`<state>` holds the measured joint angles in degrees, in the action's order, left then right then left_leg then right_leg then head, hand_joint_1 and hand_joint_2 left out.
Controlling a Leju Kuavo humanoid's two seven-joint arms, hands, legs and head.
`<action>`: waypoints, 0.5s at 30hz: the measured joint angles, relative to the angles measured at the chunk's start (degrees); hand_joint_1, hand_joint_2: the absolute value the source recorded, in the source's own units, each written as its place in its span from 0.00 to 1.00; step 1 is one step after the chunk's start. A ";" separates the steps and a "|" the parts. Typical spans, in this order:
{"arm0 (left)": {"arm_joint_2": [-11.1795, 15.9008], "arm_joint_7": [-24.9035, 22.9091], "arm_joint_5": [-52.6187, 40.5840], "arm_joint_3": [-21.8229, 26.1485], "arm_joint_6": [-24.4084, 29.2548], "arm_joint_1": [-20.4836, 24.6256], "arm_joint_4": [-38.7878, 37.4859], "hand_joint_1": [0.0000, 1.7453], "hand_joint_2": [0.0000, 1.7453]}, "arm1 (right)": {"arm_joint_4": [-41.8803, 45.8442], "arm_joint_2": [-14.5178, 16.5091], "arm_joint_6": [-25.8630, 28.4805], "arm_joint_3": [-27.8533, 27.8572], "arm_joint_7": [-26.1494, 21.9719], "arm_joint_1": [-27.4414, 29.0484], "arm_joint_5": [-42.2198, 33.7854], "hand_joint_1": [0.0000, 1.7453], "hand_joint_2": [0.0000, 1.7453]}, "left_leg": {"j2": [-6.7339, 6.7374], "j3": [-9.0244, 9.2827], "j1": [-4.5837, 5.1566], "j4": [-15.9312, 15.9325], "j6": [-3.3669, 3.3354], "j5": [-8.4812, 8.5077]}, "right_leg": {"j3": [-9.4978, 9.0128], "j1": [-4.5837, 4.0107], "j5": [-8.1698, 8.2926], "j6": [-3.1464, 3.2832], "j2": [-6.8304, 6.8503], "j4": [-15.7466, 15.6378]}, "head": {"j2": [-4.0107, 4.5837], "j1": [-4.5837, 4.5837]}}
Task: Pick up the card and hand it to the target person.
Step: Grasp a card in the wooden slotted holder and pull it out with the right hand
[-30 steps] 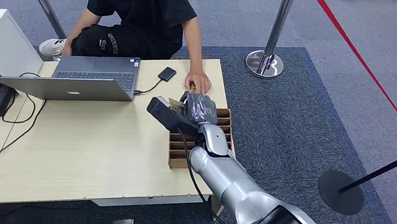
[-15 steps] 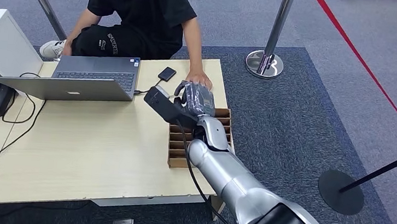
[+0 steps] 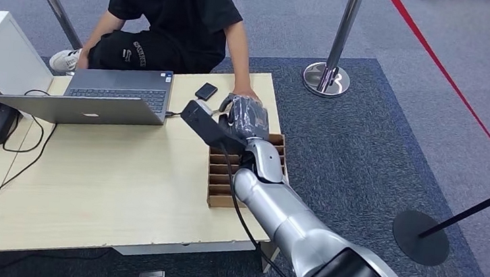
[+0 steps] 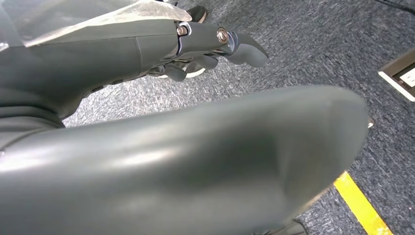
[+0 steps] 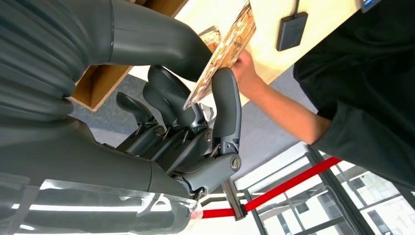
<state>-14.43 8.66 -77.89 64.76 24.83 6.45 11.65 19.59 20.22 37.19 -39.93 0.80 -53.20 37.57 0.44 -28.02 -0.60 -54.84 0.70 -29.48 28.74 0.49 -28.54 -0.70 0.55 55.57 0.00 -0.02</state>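
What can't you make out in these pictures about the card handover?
- Card: its print is edge-on in the right wrist view, and the right hand hides it in the head view.
- Person's hand: whether it touches the card cannot be told, since the card and a finger cover it.
- Wooden slotted tray: its contents are hidden by the forearm in the head view.
- Left hand: fingers partly cut off by its own cover.

Right robot hand (image 5: pixel 195 117) pinches card (image 5: pixel 222 49) beside person's hand (image 5: pixel 244 73).

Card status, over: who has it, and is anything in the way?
Right hand pinches card between thumb and finger. Person's hand at the card's far edge. Left hand hangs over carpet, holding nothing. Nothing blocking the handover.
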 joint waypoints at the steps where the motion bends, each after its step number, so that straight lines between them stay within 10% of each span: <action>1: 0.00 -0.04 -0.02 0.00 0.00 0.01 0.00 0.00 0.00 | -0.26 -0.01 0.18 0.16 -0.03 -0.02 0.23 0.94 1.00 | 0.00 0.00 0.00 0.00 0.00 0.00 | 0.00 0.00 0.00 0.00 0.00 0.00 | 0.00 -0.01; 15: 0.00 -0.29 -0.23 0.00 0.16 0.25 0.00 0.00 0.00 | -2.41 -0.26 1.12 1.97 0.17 -0.31 1.79 0.94 1.00 | 0.00 0.00 0.00 0.00 0.00 0.00 | 0.00 0.00 0.00 0.00 0.00 0.00 | 0.00 0.00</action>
<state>-14.43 8.37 -78.12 64.76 24.99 6.70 11.65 17.17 19.96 38.32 -37.96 0.97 -53.50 39.35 0.44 -28.02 -0.60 -54.84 0.70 -29.48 28.74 0.49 -28.54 -0.70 0.55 55.56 0.00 -0.02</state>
